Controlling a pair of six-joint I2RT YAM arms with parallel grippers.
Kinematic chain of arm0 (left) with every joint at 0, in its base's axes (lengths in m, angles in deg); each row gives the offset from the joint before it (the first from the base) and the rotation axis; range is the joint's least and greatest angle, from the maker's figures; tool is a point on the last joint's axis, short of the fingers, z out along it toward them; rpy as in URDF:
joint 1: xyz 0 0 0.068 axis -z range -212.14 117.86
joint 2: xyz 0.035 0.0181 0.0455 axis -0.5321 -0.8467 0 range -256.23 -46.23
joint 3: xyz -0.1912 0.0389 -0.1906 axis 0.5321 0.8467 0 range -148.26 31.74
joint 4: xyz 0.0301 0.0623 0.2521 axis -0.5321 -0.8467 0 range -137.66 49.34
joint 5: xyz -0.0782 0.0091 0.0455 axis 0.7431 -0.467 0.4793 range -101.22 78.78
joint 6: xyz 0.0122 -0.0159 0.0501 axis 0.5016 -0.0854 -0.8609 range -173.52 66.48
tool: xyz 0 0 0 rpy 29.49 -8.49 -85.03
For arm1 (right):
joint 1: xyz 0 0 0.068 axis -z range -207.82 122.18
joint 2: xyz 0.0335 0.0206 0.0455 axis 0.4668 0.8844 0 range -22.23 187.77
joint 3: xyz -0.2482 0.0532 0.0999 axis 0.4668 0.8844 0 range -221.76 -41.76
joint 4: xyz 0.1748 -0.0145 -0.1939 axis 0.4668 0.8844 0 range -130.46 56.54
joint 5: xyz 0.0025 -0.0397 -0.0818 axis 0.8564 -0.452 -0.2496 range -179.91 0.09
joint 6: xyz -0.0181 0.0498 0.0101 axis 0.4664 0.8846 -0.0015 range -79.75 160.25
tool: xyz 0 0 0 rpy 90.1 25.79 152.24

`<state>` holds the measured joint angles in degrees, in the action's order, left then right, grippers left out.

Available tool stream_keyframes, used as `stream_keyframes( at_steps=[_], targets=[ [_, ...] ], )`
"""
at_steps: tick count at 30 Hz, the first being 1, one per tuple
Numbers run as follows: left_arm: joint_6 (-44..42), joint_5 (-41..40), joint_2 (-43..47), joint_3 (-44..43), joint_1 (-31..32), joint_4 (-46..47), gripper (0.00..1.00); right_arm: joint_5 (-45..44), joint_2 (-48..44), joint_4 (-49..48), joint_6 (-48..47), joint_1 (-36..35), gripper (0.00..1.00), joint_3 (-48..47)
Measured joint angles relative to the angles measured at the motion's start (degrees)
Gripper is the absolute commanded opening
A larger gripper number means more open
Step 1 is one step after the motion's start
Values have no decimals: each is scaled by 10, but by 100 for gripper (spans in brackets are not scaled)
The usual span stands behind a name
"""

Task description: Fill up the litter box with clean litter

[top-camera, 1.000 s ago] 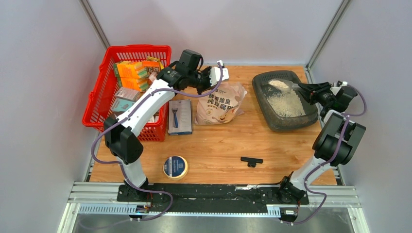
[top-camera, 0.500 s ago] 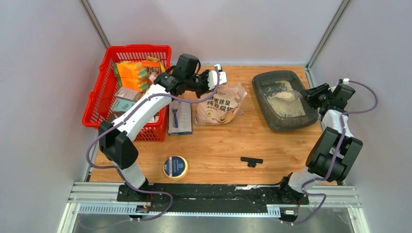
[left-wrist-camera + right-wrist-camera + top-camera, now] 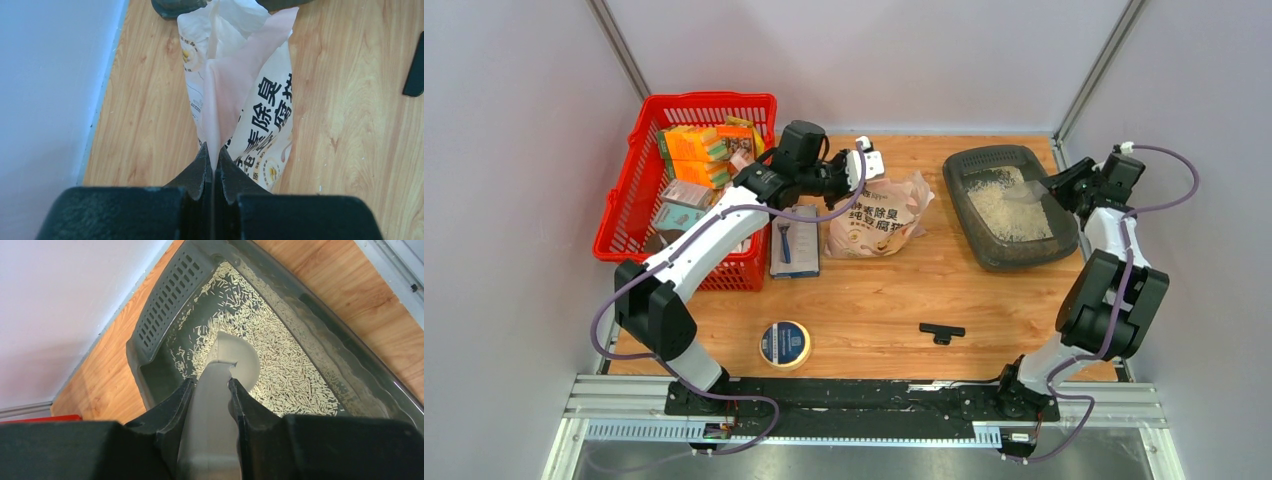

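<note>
The left arm reaches far and rightward, its gripper (image 3: 212,161) pinched shut on the bag's (image 3: 252,100) edge. The right arm stretches far, its gripper (image 3: 210,386) clamping a scoop (image 3: 241,359) tipping out litter (image 3: 295,376) inside the far-right litter box (image 3: 162,300).

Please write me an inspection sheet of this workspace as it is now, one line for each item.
Surface: wooden table, bare wood showing.
Job's things: litter box holds a partial layer of clean litter; the floor is bare near its vented end.
Clutter: red basket of boxes, razor pack, tape roll, black T-shaped part.
Grippers: left gripper shut on the litter bag edge; right gripper shut on the grey scoop, over the litter.
Cables: purple cables run along both arms; no snag seen.
Surroundings: pale walls, metal frame; nothing else seen.
</note>
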<state>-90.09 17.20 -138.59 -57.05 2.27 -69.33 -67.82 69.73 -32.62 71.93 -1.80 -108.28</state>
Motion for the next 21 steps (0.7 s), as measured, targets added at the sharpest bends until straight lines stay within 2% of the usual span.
stream_keyframes(
  at_steps=[6,12,18,21],
  targets=[
    [8,0,1,1,0,2,0,-4,35,14,-17,-21,0,-24],
    [16,2,1,2,0,3,0,28,2,80,-95,-35,3,-49],
    [32,8,7,16,0,17,0,205,-71,144,-153,-45,0,-102],
    [44,11,12,26,0,27,0,278,-83,213,-214,-94,0,-172]
  ],
)
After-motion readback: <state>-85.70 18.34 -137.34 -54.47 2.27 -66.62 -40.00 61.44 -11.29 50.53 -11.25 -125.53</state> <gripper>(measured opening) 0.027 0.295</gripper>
